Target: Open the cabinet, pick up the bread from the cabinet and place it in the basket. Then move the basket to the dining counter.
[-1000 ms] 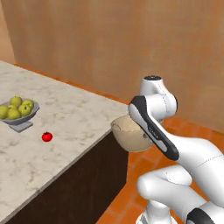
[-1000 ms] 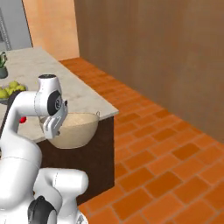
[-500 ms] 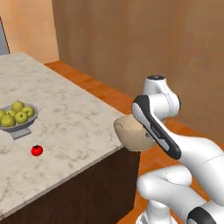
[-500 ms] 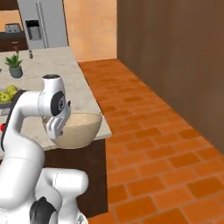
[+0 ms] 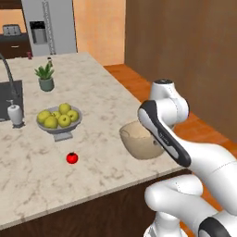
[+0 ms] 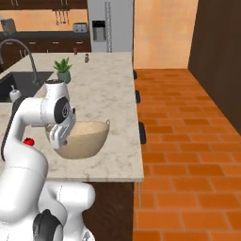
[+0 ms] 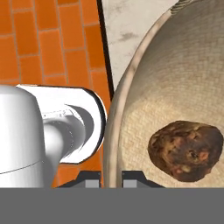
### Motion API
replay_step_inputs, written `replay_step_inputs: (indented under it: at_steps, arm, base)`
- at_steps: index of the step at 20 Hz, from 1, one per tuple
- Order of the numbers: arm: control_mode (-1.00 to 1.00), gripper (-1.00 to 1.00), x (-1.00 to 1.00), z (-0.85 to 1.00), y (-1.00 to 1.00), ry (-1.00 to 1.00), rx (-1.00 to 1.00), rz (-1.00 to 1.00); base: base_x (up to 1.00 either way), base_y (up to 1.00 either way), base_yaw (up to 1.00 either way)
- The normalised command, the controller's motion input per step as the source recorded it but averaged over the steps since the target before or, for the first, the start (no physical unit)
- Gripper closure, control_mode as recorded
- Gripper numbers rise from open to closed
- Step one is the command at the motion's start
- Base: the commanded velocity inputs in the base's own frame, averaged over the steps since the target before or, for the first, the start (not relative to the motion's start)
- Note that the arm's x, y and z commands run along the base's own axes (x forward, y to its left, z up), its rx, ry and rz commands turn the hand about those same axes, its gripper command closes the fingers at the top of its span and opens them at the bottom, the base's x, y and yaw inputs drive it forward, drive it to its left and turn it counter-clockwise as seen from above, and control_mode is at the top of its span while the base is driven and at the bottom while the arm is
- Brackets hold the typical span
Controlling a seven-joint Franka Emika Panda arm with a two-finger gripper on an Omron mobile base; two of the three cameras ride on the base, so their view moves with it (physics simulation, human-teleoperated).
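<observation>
The tan basket point(image 5: 138, 142) hangs from my gripper point(image 7: 110, 176), which is shut on its rim, one finger inside and one outside. The dark brown bread point(image 7: 185, 150) lies on the basket's woven floor point(image 7: 192, 74). In the base views the basket point(image 6: 84, 140) sits low over the near right corner of the beige marble dining counter point(image 5: 97, 88); I cannot tell whether it touches the slab. My hand point(image 6: 59, 135) grips the basket's near side, with the forearm crossing in front of it.
On the dining counter point(image 6: 115, 84) stand a grey bowl of green apples point(image 5: 59, 119), a red tomato point(image 5: 71, 158), a potted plant point(image 5: 45, 77) and a soap bottle point(image 5: 15, 114) by the sink. Orange brick floor point(image 6: 188, 141) lies to the right.
The whole scene has swung round as the base moved, bringing the counter closer. The basket stays in my gripper and now hangs over the counter's corner instead of beyond its edge.
</observation>
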Motion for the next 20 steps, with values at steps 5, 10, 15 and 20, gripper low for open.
replay_step_inputs:
  at_steps: [5,10,15,20]
  arm:
    - [1.0,1.0,0.0,0.0,0.0,0.0,0.0,0.0]
    - [-1.0,1.0,0.87,0.0,-0.15,-0.02,0.0,0.1]
    - [-1.0,1.0,1.0,-0.03,-0.14,-0.05,0.0,0.14]
    - [-1.0,1.0,1.0,-0.11,0.1,-0.05,0.0,0.15]
  base:
    - [0.05,-0.06,0.11]
    - [0.0,0.0,0.0]
    - [0.0,0.0,0.0]
    - [0.0,0.0,0.0]
